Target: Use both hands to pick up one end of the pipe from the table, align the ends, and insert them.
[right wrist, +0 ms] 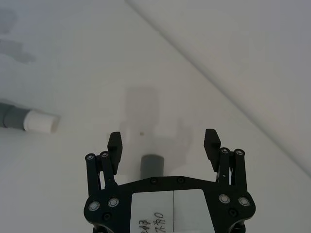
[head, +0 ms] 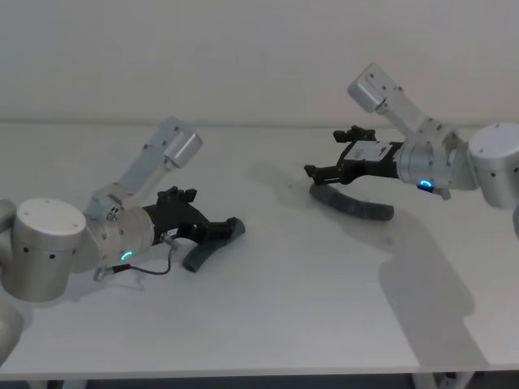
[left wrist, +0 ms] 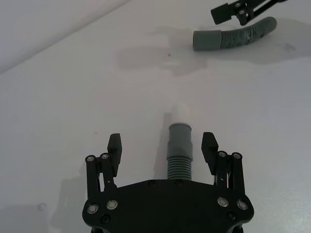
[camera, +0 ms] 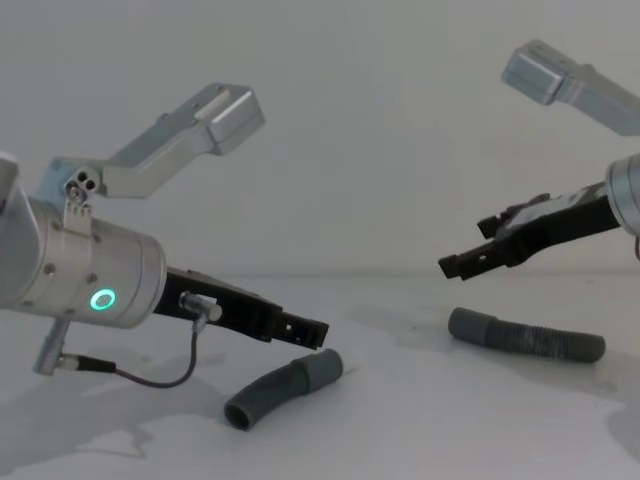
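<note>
Hovering wide open and empty, the left end effector (left wrist: 162, 141) straddles the short hose (left wrist: 178, 151) (white stub (left wrist: 181, 112) forward) lying on the bench (head: 284, 324); the right end effector (right wrist: 163, 140), equally spread, hangs above the plain cuff (right wrist: 152, 167) of the longer hose (camera: 530, 338). Pickup pending: lower both, then close.

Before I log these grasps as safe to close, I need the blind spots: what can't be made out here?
- Left wrist view: the body of the left gripper hides the rear of the short hose.
- Right wrist view: the body of the right gripper covers the longer hose beyond its cuff.
- Head view: the short hose's white tip is washed out against the white table.
</note>
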